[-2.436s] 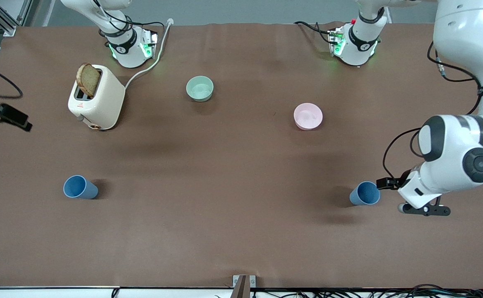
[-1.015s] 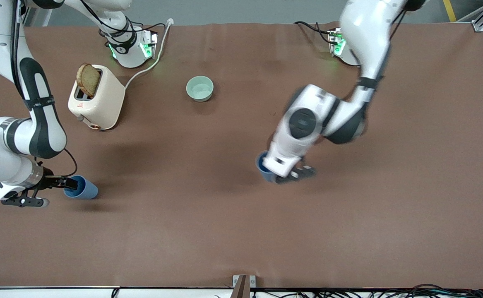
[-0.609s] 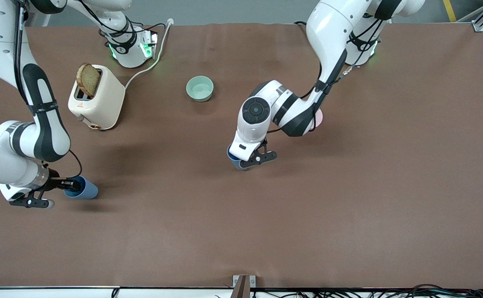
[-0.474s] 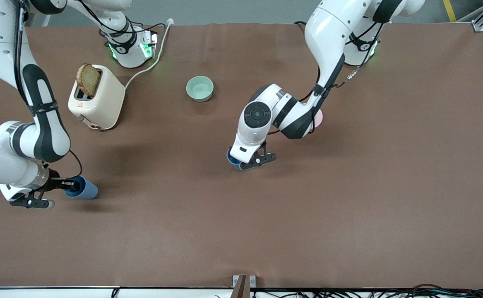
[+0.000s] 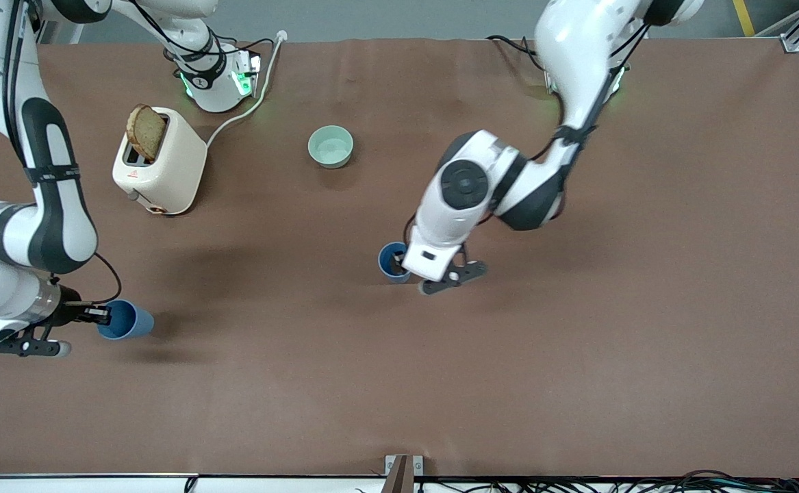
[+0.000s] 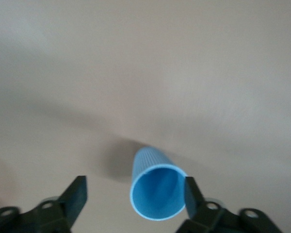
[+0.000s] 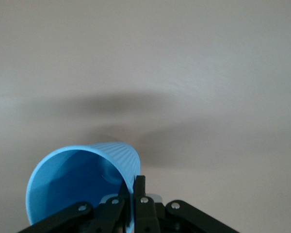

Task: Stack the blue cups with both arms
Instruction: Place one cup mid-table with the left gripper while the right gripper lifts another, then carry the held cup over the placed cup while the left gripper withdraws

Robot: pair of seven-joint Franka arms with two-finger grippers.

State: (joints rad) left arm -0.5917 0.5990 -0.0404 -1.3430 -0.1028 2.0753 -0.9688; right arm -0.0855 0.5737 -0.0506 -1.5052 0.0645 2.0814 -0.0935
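Note:
One blue cup [image 5: 394, 262] stands upright near the middle of the table. My left gripper [image 5: 404, 266] is above it and open. In the left wrist view the cup [image 6: 157, 194] sits between the spread fingers [image 6: 78, 193], close against one of them, with my left gripper [image 6: 136, 191] not clamped on it. The other blue cup [image 5: 125, 320] is at the right arm's end of the table. My right gripper [image 5: 101, 315] is shut on its rim. In the right wrist view my right gripper [image 7: 131, 187] pinches the wall of this cup [image 7: 77, 184], one finger inside and one outside.
A cream toaster [image 5: 163, 164] with a slice of bread [image 5: 144, 131] stands near the right arm's base. A mint-green bowl [image 5: 331, 146] sits farther from the camera than the middle cup. The pink bowl is hidden under the left arm.
My left hand has opened and drawn back toward the left arm's end, uncovering the middle cup. My right gripper has shifted slightly toward the camera with its cup.

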